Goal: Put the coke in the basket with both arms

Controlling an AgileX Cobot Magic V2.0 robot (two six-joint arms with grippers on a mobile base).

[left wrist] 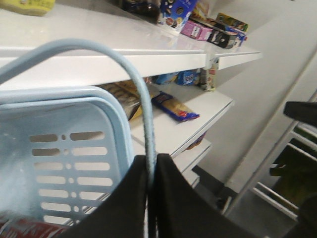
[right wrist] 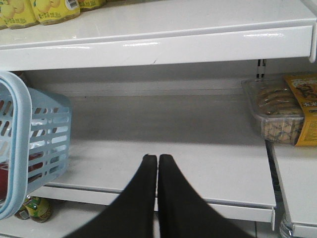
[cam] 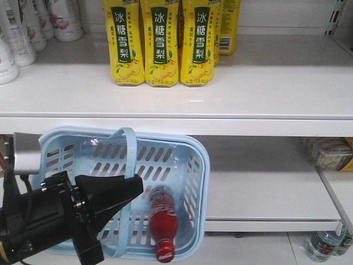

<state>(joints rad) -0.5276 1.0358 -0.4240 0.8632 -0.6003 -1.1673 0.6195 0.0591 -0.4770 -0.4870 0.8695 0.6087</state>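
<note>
Below the top shelf (cam: 220, 105), the basket (cam: 194, 165) hangs tilted, its handle (left wrist: 143, 109) pinched by the left gripper (left wrist: 151, 173). Inside it, the coke (cam: 164, 223) lies against the near rim. Far right, the right gripper (right wrist: 157, 161) is closed on nothing, over bare lower shelf (right wrist: 198, 148).

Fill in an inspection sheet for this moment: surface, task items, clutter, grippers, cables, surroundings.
Surface: white store shelves; the lower shelf ahead of the right gripper is bare.
Task items: red coke bottle lies inside the light blue basket, cap toward the camera.
Clutter: yellow pear-drink bottles on the upper shelf; clear snack tray and yellow packet at right.
Grippers: left gripper shut on the basket handle; right gripper shut, holding nothing, apart from the basket.
Cables: nothing seen.
Surroundings: bottles on a white shelf beneath the bare one; snack packs on neighbouring shelves.
</note>
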